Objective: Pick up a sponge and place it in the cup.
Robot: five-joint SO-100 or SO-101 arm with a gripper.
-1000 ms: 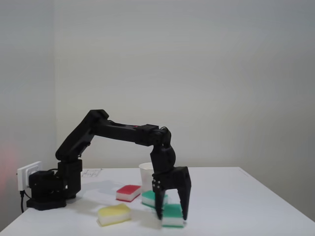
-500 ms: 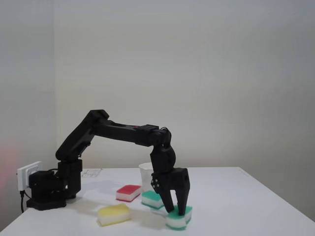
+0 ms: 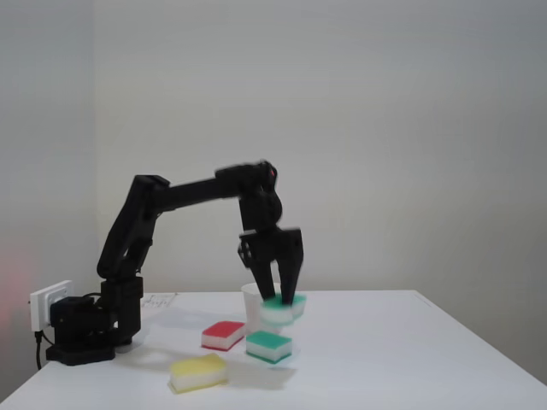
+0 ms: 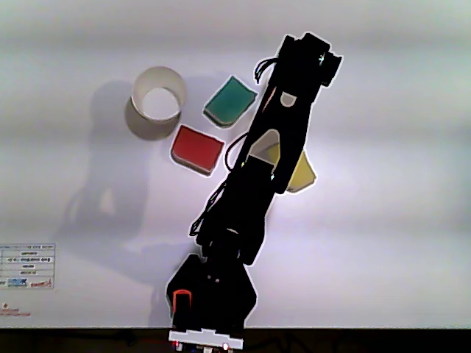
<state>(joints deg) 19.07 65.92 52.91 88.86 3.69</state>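
Observation:
My gripper [image 3: 279,299] is shut on a green-topped, white-based sponge [image 3: 281,314] and holds it in the air, fingers pointing down. The sponge hangs just right of and in front of the white paper cup [image 3: 250,302], at about rim height, and hides part of the cup. In the other view the cup [image 4: 137,99] stands open and empty at the upper left, while my arm's wrist covers the gripper and the held sponge. A second green sponge [image 3: 268,345] [image 4: 229,101] lies on the table beside the cup.
A red-topped sponge [image 3: 224,334] [image 4: 196,147] lies near the cup. A yellow sponge [image 3: 198,372] [image 4: 302,173] lies nearer the front, partly under the arm in the other view. The arm base [image 3: 81,331] and a white socket block [image 3: 49,301] stand at the left.
The gripper closed on the front green sponge, lifted it off the table and carried it up and back toward the cup. The other sponges stayed in place.

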